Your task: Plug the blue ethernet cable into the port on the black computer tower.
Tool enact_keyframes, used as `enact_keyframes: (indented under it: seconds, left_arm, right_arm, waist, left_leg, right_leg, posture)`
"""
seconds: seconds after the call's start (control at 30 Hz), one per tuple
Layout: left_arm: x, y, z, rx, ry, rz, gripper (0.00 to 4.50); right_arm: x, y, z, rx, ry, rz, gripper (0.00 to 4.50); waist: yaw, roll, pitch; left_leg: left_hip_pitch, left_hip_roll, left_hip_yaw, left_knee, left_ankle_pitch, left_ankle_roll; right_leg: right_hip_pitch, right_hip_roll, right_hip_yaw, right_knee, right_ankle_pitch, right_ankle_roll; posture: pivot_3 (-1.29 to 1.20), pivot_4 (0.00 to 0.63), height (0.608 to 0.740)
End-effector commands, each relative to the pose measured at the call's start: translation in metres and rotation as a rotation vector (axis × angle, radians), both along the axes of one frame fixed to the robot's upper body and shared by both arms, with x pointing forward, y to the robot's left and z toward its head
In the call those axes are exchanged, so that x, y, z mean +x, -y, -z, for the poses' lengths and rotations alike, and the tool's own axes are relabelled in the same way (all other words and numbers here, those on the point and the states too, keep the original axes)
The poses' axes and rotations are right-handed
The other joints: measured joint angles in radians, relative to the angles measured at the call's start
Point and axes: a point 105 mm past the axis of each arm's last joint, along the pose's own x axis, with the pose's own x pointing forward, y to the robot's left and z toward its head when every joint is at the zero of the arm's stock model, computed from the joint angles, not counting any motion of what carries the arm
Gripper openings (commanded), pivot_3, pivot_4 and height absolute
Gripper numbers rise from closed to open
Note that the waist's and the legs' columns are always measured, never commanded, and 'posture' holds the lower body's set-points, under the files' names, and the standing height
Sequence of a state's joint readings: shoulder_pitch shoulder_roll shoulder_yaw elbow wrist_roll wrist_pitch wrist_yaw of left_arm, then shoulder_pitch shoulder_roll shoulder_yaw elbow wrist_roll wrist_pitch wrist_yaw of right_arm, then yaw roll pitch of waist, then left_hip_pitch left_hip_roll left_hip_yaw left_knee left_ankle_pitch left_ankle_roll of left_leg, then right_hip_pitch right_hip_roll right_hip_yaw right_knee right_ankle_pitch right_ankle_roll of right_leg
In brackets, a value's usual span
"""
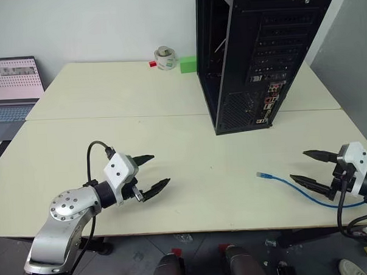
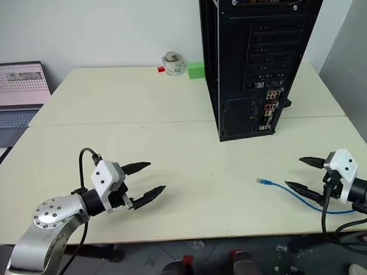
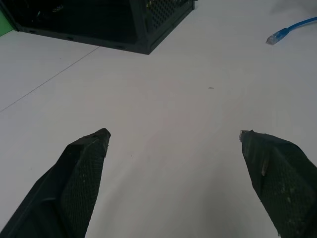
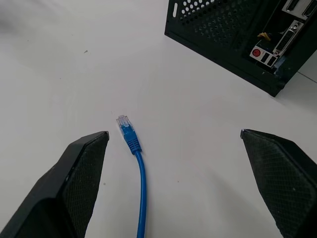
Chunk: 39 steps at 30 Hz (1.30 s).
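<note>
Port (image 1: 268, 101) too small to single out; tower (image 1: 253, 49) top cropped.

— Bright and even overall, soft shadows beside the tower (image 1: 253, 55) and on the table (image 1: 190, 155).
— Blur? Slight in wrist views: cable (image 4: 136, 168) sharp, fingers (image 4: 74, 183) soft.

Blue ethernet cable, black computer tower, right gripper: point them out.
blue ethernet cable (image 4: 131, 140), right wrist view, plug boot.
black computer tower (image 1: 271, 42), left eye view, rear panel.
right gripper (image 1: 308, 168), left eye view, between fingertips.
</note>
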<state>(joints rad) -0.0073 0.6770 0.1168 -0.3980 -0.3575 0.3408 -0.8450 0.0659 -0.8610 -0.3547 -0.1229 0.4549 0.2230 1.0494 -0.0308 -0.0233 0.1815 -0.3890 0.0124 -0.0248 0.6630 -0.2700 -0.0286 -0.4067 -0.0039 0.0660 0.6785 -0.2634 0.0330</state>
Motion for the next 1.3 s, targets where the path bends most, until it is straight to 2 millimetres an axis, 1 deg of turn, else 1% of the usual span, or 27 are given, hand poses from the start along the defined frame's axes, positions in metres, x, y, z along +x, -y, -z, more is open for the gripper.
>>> enact_keyframes:
  seconds: [0.03,0.27,0.43,0.53,0.63,0.77,0.87,0.97,1.07,1.27,1.3]
  left_arm:
    - [-0.004,0.008,-0.011,-0.004,0.051,0.049,4.46]
    - [-0.005,0.011,-0.008,0.014,0.032,0.054,4.46]
    - [-0.010,0.018,-0.003,0.041,-0.004,0.088,4.46]
    - [-0.008,0.024,-0.004,0.058,0.005,0.115,4.46]
    - [-0.011,0.041,-0.010,0.050,0.054,0.205,4.46]
    - [-0.018,0.055,-0.016,0.035,0.061,0.286,4.46]
    - [-0.025,0.063,-0.013,0.069,0.041,0.396,4.46]
    - [-0.031,0.070,-0.011,0.089,0.028,0.488,4.46]
    - [-0.026,0.077,-0.011,0.093,0.047,0.520,4.46]
    - [-0.024,0.085,-0.011,0.097,0.060,0.564,4.46]
    - [-0.023,0.086,-0.010,0.100,0.060,0.565,4.49]
  right_arm:
    - [-0.001,0.006,-0.014,-0.014,0.044,0.009,4.50]
    - [-0.002,0.006,-0.009,-0.025,0.023,0.030,4.50]
    - [-0.006,-0.003,-0.008,-0.020,0.014,0.006,4.50]
    - [-0.006,-0.011,-0.008,-0.012,0.012,0.009,4.50]
    - [-0.004,-0.017,0.003,-0.046,-0.051,0.043,4.50]
    - [-0.010,-0.029,0.007,-0.034,-0.080,-0.001,4.50]
    - [-0.008,-0.036,0.017,-0.054,-0.102,-0.026,4.50]
    - [-0.005,-0.039,0.030,-0.078,-0.134,-0.046,4.50]
    - [0.000,-0.041,0.041,-0.106,-0.155,-0.072,4.50]
    - [0.012,-0.035,0.052,-0.102,-0.177,-0.049,4.50]
    - [0.013,-0.032,0.054,-0.105,-0.181,-0.040,4.33]
  waist:
    - [0.000,0.000,0.000]
    - [0.000,0.000,0.000]
    - [-0.001,0.000,0.000]
    - [0.000,0.000,0.000]
    - [0.000,0.000,0.000]
    - [0.000,0.000,0.000]
    - [0.000,0.000,0.000]
    - [-0.001,0.000,0.000]
    - [0.000,0.000,0.000]
    - [0.000,0.000,0.000]
    - [-0.001,0.000,0.000]
  left_leg:
    - [0.000,0.000,0.000,0.000,0.000,0.000]
    - [0.000,0.000,0.000,0.000,0.000,0.000]
    - [0.000,0.000,0.000,0.000,0.000,0.000]
    - [0.000,0.000,0.000,0.000,0.000,0.000]
    - [0.000,0.000,0.000,0.000,0.000,0.000]
    - [0.000,0.000,0.000,0.000,0.000,0.000]
    - [0.000,0.000,0.000,0.000,0.000,0.000]
    - [0.000,0.000,0.000,0.000,0.000,0.000]
    - [0.000,0.000,0.001,0.000,0.000,0.000]
    - [0.000,-0.001,0.001,0.001,0.000,0.000]
    - [0.000,-0.001,0.001,0.001,0.000,0.000]
  right_leg:
    - [0.000,0.000,0.000,0.000,0.000,0.000]
    - [0.000,0.000,0.000,0.000,0.000,0.000]
    - [0.000,0.000,0.000,0.000,0.000,0.000]
    - [0.000,0.000,0.000,0.000,0.000,0.000]
    - [0.000,0.000,0.000,0.000,0.000,0.000]
    - [0.000,0.000,0.000,0.000,0.000,0.000]
    - [0.000,0.000,0.000,0.000,0.000,0.000]
    - [0.000,0.001,0.000,0.000,-0.002,0.004]
    - [0.000,0.001,0.000,0.000,-0.002,0.003]
    - [0.000,0.001,0.000,0.000,0.000,0.000]
    - [0.000,0.001,0.000,0.000,0.000,0.000]
  posture:
    - [0.00,0.150,0.740]
    - [0.00,0.150,0.740]
    - [0.00,0.150,0.740]
    - [0.00,0.150,0.740]
    - [0.00,0.150,0.740]
    - [0.00,0.150,0.740]
    - [0.00,0.150,0.740]
    - [0.00,0.150,0.740]
    - [0.00,0.150,0.740]
    - [0.00,0.150,0.740]
    - [0.00,0.150,0.740]
